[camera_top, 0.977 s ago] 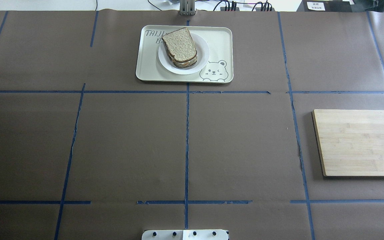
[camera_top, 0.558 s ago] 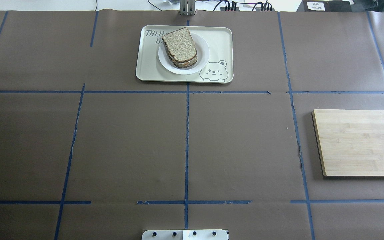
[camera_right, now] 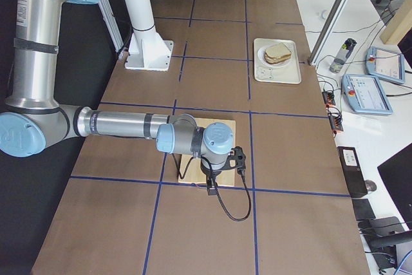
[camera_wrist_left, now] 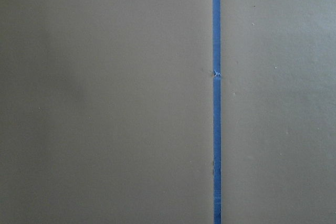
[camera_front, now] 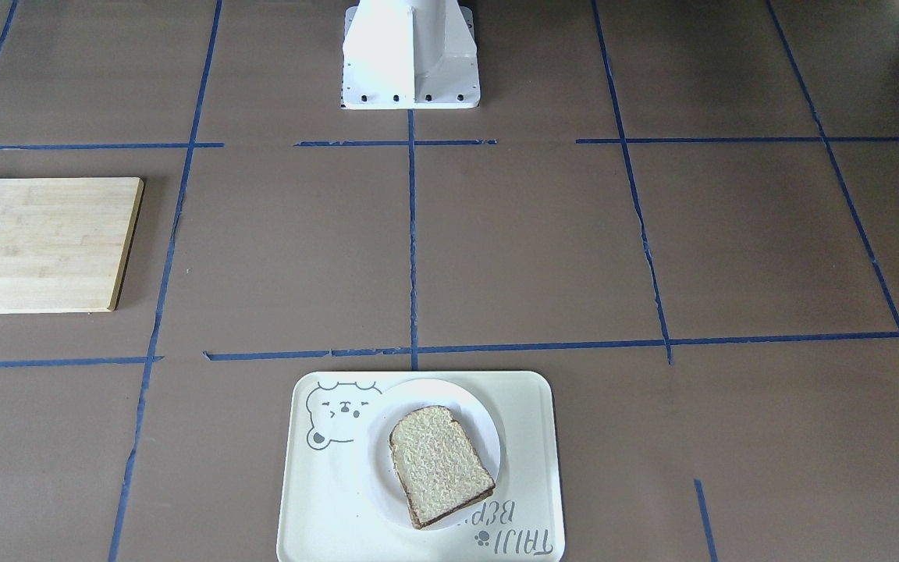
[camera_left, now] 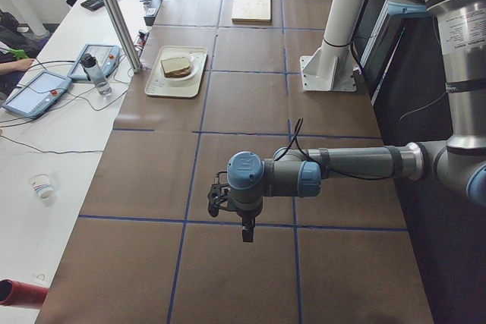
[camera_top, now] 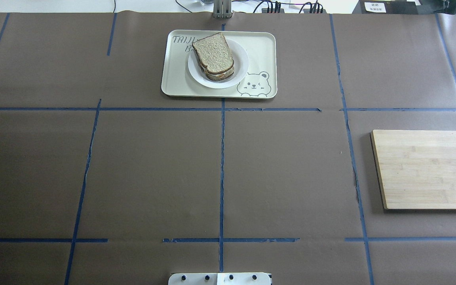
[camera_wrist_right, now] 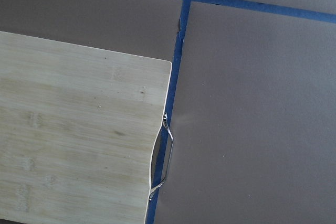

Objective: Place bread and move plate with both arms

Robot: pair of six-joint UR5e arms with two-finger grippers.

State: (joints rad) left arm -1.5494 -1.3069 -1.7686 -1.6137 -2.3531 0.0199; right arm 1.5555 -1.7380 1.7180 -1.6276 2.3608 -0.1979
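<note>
The bread (camera_top: 213, 51) is a plain tan slice that lies on top of a stack on the white plate (camera_top: 240, 65). The plate sits on the cream bear tray (camera_top: 261, 47) at the table's far middle. Bread (camera_front: 438, 460), plate (camera_front: 418, 393) and tray (camera_front: 531, 437) also show in the front-facing view. My left gripper (camera_left: 247, 237) hangs over bare table at the left end, far from the plate. My right gripper (camera_right: 211, 190) hangs over the wooden board. Both show only in side views, so I cannot tell if they are open or shut.
A bamboo cutting board (camera_top: 426, 169) with a metal handle (camera_wrist_right: 163, 156) lies at the right. The white robot base (camera_front: 410, 55) stands at the near middle. Blue tape lines cross the brown table cover. A metal post (camera_left: 114, 13) stands beyond the tray.
</note>
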